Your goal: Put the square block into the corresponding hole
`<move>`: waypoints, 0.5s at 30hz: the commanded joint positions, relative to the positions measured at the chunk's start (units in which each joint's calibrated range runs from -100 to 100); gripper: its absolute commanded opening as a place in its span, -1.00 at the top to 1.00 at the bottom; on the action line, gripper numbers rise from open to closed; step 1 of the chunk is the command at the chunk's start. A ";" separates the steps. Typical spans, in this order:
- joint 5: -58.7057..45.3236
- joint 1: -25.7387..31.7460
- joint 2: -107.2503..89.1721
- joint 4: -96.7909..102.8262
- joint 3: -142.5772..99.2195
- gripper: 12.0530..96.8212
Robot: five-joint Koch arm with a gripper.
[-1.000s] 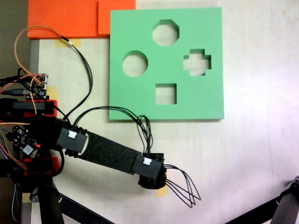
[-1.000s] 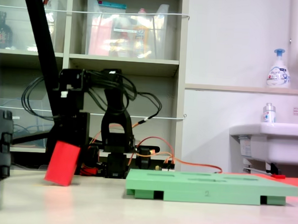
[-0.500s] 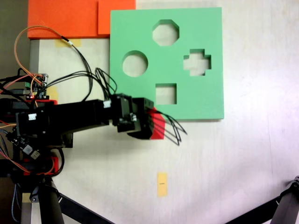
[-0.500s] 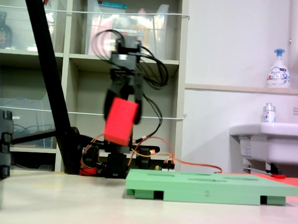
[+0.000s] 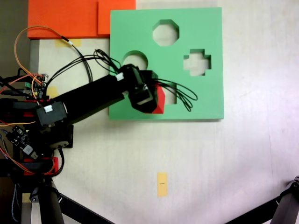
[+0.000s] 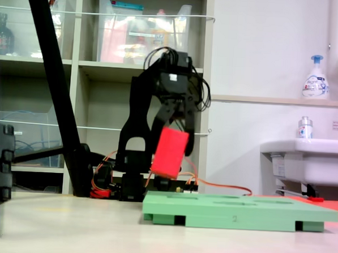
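Clamped between the jaws of the black claw [image 6: 171, 139], the small bright red foam cube [image 6: 169, 152] is hanging tilted in the air above the large flat green foam board [image 6: 238, 211], clear of its top surface in the side-on fixed view. In the fixed view from above, the same red cube [image 5: 159, 100] is showing just past the claw [image 5: 148, 98], sitting over the left edge of the board's square cutout [image 5: 171, 94] and hiding part of it. The green board [image 5: 196, 28] is lying flat on the pale bench [image 5: 243, 163], with its round cutout [image 5: 135, 58] partly covered by the black arm [image 5: 93, 99], the octagonal cutout [image 5: 166, 32] farther up the board and the cross-shaped cutout [image 5: 197, 62] up and to the right of the square one. Black wires [image 5: 182, 95] are looping out from the claw across the square cutout. A small yellow rectangular tape marker [image 5: 162, 184] is lying on the bench well below the board, and an orange foam sheet [image 5: 65, 17] is touching the board's upper left corner.
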 commanded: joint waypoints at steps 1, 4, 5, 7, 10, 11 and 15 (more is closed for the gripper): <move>0.54 -0.49 1.35 1.12 5.15 0.93; 1.17 -0.44 4.57 3.72 5.34 0.93; 1.22 -0.39 4.85 4.20 5.34 0.93; 1.66 -0.15 6.38 6.13 5.34 0.93; 2.30 0.05 9.04 7.86 6.74 0.93; 2.39 0.05 9.87 7.86 7.74 0.93; 2.64 0.10 14.06 7.86 11.83 0.93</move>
